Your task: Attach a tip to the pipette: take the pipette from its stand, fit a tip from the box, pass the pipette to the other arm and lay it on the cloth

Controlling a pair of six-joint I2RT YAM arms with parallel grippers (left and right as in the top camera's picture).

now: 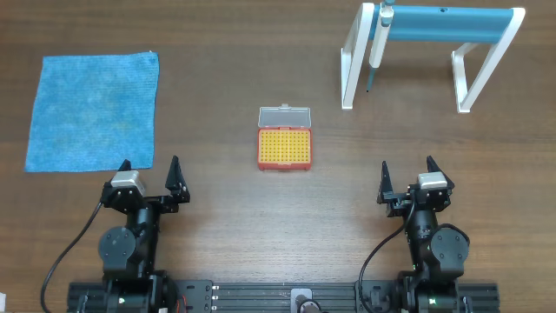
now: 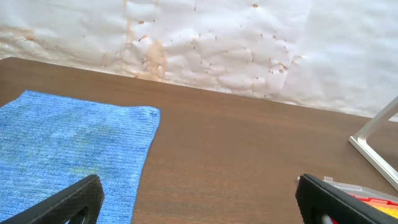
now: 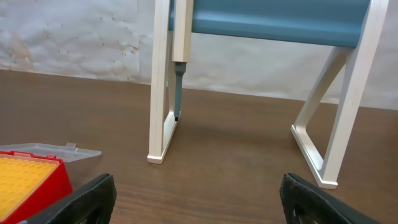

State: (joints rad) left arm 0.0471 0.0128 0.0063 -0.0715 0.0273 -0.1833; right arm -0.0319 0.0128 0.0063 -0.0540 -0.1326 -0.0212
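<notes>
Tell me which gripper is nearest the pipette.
The right gripper: it sits open in front of the white stand where the pipette hangs, while the left gripper sits far off beside the blue cloth.

The table [image 1: 252,61] holds 1 blue cloth [image 1: 93,112], 1 tip box [image 1: 284,148], 1 stand [image 1: 443,24] and 1 pipette [image 1: 377,48]. There are 2 grippers: 1 left gripper [image 1: 149,163] and 1 right gripper [image 1: 407,163].

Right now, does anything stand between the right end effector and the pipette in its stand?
Nothing visible does. Bare table lies between the open right end effector and the pipette, which hangs at one end of the stand, close beside a white leg. The tip box sits off to the side.
</notes>
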